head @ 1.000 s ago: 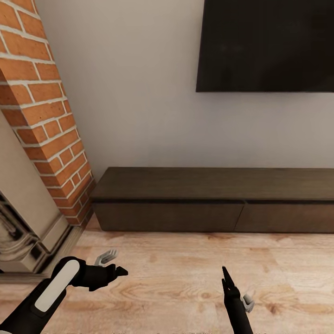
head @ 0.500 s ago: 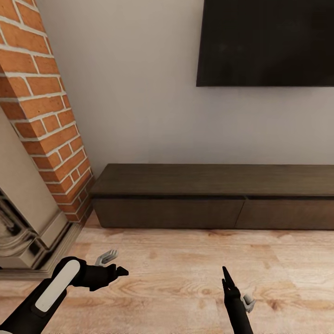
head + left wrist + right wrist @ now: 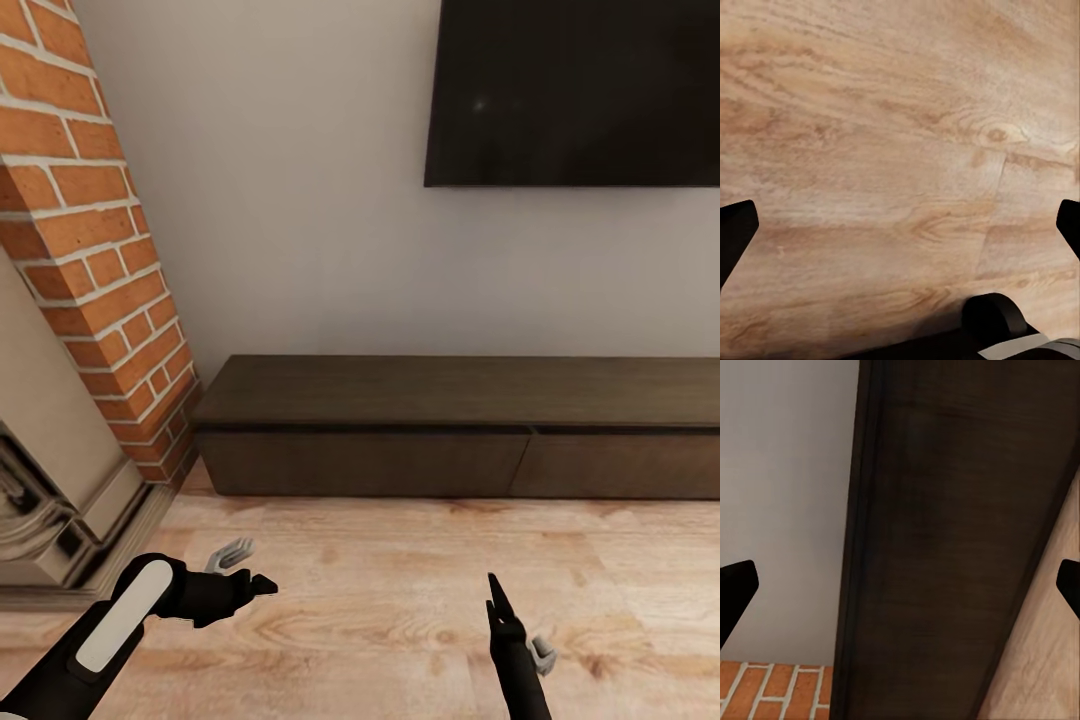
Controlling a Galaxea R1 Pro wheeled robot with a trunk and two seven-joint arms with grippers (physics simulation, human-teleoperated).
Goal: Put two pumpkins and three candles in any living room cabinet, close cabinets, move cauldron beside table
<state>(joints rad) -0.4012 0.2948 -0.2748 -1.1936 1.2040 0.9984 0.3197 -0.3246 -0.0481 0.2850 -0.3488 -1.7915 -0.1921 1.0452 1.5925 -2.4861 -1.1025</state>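
Ahead, the cabinet (image 3: 460, 440) stands closed; both claws empty, spread

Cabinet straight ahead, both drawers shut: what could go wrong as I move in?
1. The cabinet is very low, so both arms must reach down near the floor.
2. Its drawer fronts show no handles, so an end effector may slip.
3. The brick fireplace stands against its left end and could crowd the left arm.
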